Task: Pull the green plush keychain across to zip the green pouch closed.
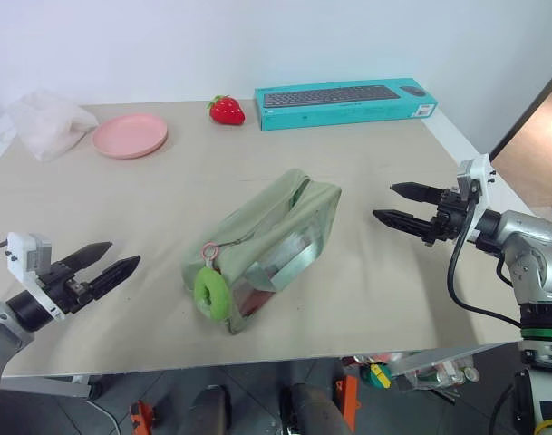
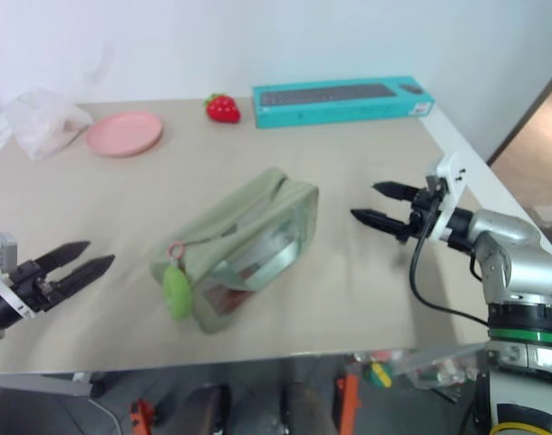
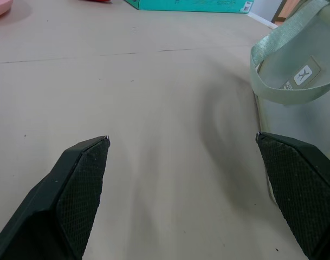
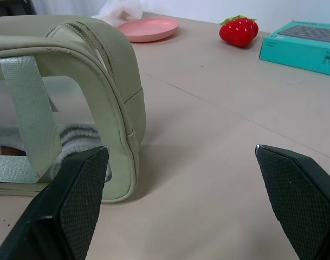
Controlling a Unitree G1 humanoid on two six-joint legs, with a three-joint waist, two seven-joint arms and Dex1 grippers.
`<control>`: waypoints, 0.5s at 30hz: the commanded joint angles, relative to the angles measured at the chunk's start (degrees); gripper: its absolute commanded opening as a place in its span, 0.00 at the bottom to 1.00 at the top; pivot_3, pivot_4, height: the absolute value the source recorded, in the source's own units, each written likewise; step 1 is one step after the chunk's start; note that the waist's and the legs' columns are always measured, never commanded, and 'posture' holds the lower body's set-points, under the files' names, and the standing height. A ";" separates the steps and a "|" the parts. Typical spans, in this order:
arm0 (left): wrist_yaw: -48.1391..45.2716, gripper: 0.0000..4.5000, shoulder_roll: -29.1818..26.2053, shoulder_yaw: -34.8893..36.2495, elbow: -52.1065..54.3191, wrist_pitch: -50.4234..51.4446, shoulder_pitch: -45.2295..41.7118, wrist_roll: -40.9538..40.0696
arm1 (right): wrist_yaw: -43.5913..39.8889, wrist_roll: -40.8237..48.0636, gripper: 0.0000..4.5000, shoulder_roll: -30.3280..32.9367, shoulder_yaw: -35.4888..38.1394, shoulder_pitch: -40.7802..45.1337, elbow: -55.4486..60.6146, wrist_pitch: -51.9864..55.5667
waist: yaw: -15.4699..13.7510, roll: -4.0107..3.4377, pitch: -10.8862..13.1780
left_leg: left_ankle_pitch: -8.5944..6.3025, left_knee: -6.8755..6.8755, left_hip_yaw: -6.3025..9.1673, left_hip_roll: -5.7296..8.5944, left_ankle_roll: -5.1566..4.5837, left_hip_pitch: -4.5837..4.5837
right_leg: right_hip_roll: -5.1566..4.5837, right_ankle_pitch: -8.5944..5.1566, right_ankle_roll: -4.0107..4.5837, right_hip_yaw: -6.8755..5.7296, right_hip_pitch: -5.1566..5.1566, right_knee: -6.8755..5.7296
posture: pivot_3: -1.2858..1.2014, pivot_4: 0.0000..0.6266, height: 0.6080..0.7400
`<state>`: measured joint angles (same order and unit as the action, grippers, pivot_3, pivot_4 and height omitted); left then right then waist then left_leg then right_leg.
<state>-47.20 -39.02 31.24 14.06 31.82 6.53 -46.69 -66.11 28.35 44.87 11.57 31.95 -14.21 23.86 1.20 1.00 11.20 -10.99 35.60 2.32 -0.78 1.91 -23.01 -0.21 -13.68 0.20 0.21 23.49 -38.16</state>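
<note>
Between the two spread grippers in the head view lies the pouch (image 1: 266,245), keychain (image 1: 210,292) dangling at the end nearer the left gripper (image 1: 108,261), while the right gripper (image 1: 401,204) hangs wide open off the far end, neither touching. Left wrist view: the pouch's strap sits just beside one finger (image 3: 300,187), nothing between the jaws. Right wrist view: the pouch end is beside the open jaws, so unless it's pinned I reckon a pull on the plush drags the whole soft bag instead of the zip.

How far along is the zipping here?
Nothing looks done: the keychain hangs at the pouch's near end. Both pincers, left and right, stand open and empty either side. Grasping the keychain and pulling it across remain.
</note>
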 commanded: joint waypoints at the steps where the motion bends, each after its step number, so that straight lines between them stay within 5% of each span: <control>1: 0.32 1.00 -0.18 0.38 0.29 -0.43 -1.27 -0.61 | -0.45 -0.34 0.99 0.84 0.15 0.43 1.58 -1.23 | 0.00 0.00 0.00 | 0.00 0.00 0.00 0.00 0.00 0.00 | 0.00 0.00 0.00 0.00 0.00 0.00 | 0.52 0.24 1.00; 15: -5.99 1.00 -0.47 2.81 5.96 3.86 -5.15 -15.53 | -6.17 2.31 0.99 1.44 -3.93 10.67 12.44 0.35 | 0.24 0.07 0.05 | -0.06 0.03 -0.53 -0.09 -0.09 -0.10 | 0.17 0.17 -0.21 0.54 0.30 -0.01 | 0.52 0.24 1.00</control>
<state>-51.20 -38.10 31.98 17.91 35.11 0.85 -59.30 -70.58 28.00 45.53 7.15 40.35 -6.07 23.40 1.44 1.08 11.25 -11.05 35.63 1.79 -0.88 1.82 -23.12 -0.04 -13.51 -0.01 0.76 23.80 -38.18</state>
